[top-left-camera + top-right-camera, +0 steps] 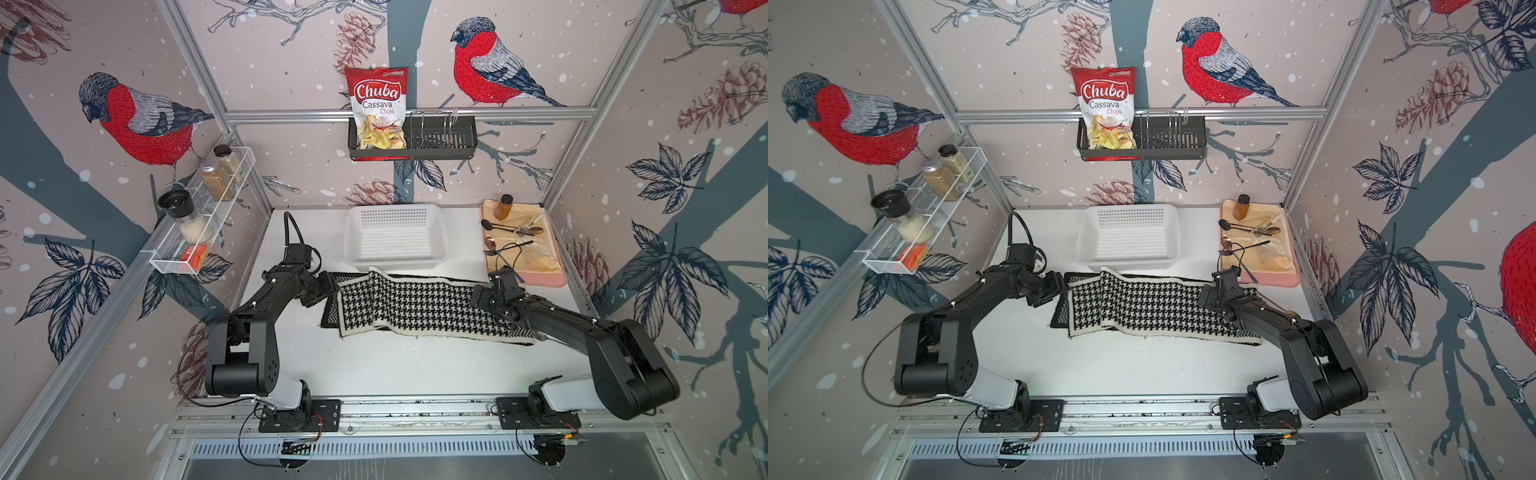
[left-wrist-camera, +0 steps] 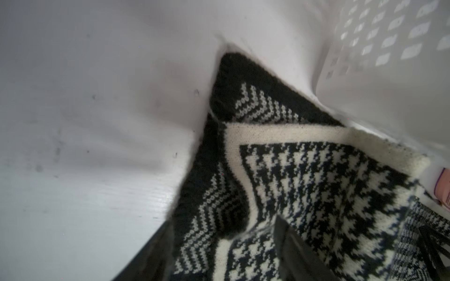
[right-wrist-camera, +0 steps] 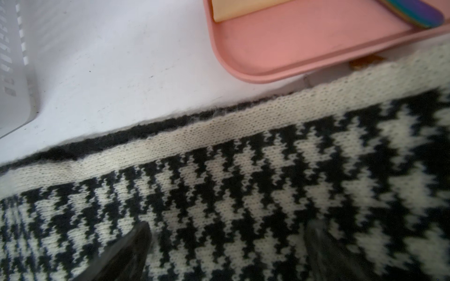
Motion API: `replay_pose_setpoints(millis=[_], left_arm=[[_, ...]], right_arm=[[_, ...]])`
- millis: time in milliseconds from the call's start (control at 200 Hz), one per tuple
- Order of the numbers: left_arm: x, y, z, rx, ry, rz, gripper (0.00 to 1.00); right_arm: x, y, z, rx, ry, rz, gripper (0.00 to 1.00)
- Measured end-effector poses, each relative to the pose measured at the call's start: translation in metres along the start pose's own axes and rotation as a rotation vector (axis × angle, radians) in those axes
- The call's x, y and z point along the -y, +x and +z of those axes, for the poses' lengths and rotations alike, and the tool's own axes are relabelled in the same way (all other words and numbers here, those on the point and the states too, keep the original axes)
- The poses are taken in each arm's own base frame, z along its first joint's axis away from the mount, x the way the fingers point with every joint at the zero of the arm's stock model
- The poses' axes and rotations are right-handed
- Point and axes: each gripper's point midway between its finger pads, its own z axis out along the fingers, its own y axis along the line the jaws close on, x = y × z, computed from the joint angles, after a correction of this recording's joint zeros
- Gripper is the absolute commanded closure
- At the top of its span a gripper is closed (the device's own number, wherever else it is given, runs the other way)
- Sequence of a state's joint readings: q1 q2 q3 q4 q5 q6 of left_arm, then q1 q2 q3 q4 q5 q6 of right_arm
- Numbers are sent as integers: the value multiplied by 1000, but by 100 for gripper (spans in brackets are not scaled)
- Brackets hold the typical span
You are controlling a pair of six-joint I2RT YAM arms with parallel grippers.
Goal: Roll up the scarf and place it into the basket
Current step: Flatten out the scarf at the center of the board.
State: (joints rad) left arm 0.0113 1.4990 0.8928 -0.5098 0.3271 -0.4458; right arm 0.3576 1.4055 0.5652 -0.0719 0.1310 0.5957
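The scarf (image 1: 415,307) (image 1: 1142,307) lies lengthwise across the white table, houndstooth side up. Its left end is folded back over the herringbone side (image 2: 214,202). The white perforated basket (image 1: 353,241) (image 1: 1084,239) stands just behind the scarf, with nothing inside. My left gripper (image 1: 332,291) (image 1: 1061,289) is at the folded left end. Its jaws are open, and the fold (image 2: 316,175) lies between the fingers (image 2: 289,240). My right gripper (image 1: 478,297) (image 1: 1204,297) hovers open over the houndstooth (image 3: 243,194) near the right part, its fingers (image 3: 131,250) wide apart.
A pink tray (image 1: 555,276) (image 3: 267,48) with cutlery and a small bottle sits at the back right, close to the scarf's far edge. A black rack (image 1: 440,141) with a chips bag hangs on the back wall. A white wire shelf (image 1: 166,259) of jars hangs on the left wall.
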Motion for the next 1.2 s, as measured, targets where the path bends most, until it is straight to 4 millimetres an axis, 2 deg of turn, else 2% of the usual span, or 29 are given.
replay_pose_setpoints(millis=[115,195,235,275,310,335,420,490,545,640,715,790,956,1046,1201], left_arm=[[10,7,6,-3,56,0,22],[17,11,11,-7,94,-13,28],[21,13,13,-10,112,-18,41],[25,13,17,-12,120,-10,64],[29,14,21,-16,129,-13,88],[30,14,24,-19,131,-15,100],[28,16,31,-30,125,-36,100],[25,12,26,-12,117,-48,100],[19,3,14,30,94,-65,100],[7,-28,-19,161,25,-71,100],[2,-45,-33,219,-15,-62,100],[-6,-50,-33,216,-50,-61,100],[-15,-57,-16,154,-89,-74,100],[-24,-70,-24,185,-119,-97,100],[-56,-87,-43,239,-223,-153,100]], right_arm=[[-2,-1,1,2,-1,-3,1],[-2,-1,1,2,0,-12,1],[-2,0,1,3,1,-14,1],[-2,0,1,2,1,-14,1],[-2,0,1,3,0,-14,1],[-2,0,1,3,0,-14,1],[-3,0,0,4,-1,-15,1],[-4,1,-1,0,-5,-19,1],[-9,4,-1,-7,-15,-42,1],[-23,10,-4,-20,-46,-77,1],[-34,14,-3,-36,-73,-104,1],[-39,16,-1,-41,-78,-120,1],[-43,15,1,-41,-77,-133,1],[-42,14,1,-43,-68,-142,1],[-41,14,1,-45,-56,-143,1]])
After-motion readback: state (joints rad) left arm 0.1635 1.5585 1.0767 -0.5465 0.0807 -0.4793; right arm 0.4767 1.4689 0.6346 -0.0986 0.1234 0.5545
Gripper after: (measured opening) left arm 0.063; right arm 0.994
